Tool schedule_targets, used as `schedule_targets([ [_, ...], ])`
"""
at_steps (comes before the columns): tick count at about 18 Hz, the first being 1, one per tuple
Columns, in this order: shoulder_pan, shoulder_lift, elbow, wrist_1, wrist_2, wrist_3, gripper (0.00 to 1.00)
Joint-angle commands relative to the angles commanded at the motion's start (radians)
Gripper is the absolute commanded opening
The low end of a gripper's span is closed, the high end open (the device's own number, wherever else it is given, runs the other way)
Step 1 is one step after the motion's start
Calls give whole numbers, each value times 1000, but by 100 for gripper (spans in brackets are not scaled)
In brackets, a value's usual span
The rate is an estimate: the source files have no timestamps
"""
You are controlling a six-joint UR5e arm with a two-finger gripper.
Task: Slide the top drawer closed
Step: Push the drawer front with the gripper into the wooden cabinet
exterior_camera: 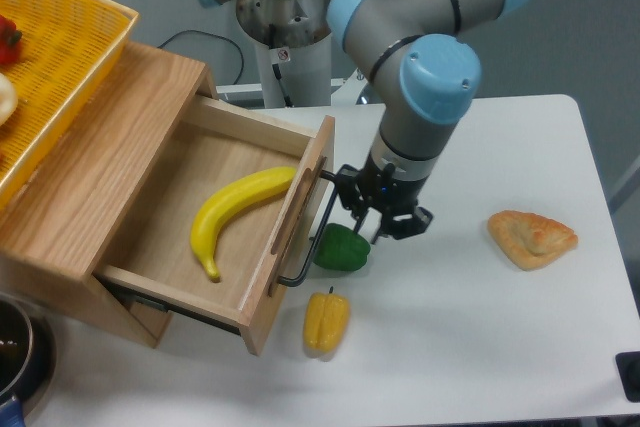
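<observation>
The top drawer is a shallow light-oak drawer, pulled well out of its cabinet. A yellow banana lies inside it. Its front panel carries a wooden strip and a long black bar handle. My gripper hangs just to the right of the handle, pointing down, close above the table. Its dark fingers look close together with nothing between them. It does not clearly touch the handle.
A green pepper lies just right of the drawer front, under the gripper. A yellow pepper lies in front of it. A pastry lies at the right. A yellow wire basket sits on the cabinet.
</observation>
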Motion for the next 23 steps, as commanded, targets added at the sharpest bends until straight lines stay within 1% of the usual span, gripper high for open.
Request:
schedule_targets([
  [8,-5,11,0,-15,-6,-8,8],
  [13,-35,11,0,-25,-6,-44,8],
  [20,-84,26,-3,-31,-3,-124,8],
  [23,-101,29,-5,-54,0,-127,8],
])
